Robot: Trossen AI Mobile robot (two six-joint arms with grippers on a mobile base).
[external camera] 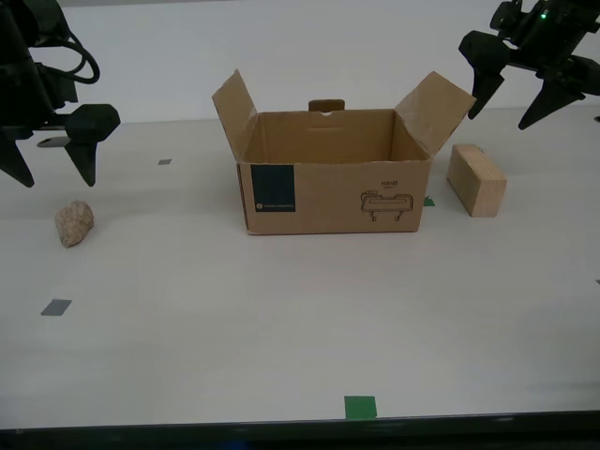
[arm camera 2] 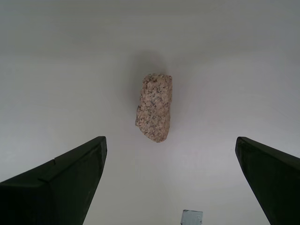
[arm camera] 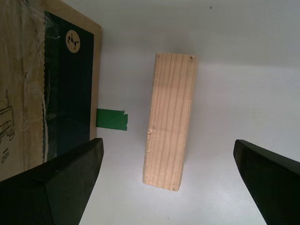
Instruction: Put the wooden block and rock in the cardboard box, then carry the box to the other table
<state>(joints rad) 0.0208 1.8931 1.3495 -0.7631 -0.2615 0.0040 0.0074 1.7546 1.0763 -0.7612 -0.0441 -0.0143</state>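
Wooden block (arm camera: pixel 169 122) lies flat on the table (external camera: pixel 281 319), below and between the spread jaws of my first gripper (arm camera: pixel 168 183), nearer neither finger, untouched; grain runs along its length; in the exterior view the block (external camera: pixel 476 179) sits just beside the cardboard box (external camera: pixel 328 178), on the exterior view's right, with my first gripper (external camera: pixel 525 89) hanging above it, jaws wide apart and holding nothing; a strip of green tape (arm camera: pixel 111 119) lies on the table between block and box wall, its end hidden under the box; box wall with dark label (arm camera: pixel 68 93) stands outside one finger of my first gripper; rock (arm camera 2: pixel 154 107) rests on the table ahead of and centred between the jaws of my second gripper (arm camera 2: pixel 168 187), clear of both fingers; my second gripper (external camera: pixel 52 155) hangs above the table on the exterior view's left, jaws open, empty; rock (external camera: pixel 74 223) lies just below it, well apart from the box; box stands upright mid-table, top flaps open, interior appears empty as far as visible; grey tape square (arm camera 2: pixel 191 217) lies on the table between the second gripper's fingers, near the camera; another green mark (external camera: pixel 360 406) near the table's front edge.
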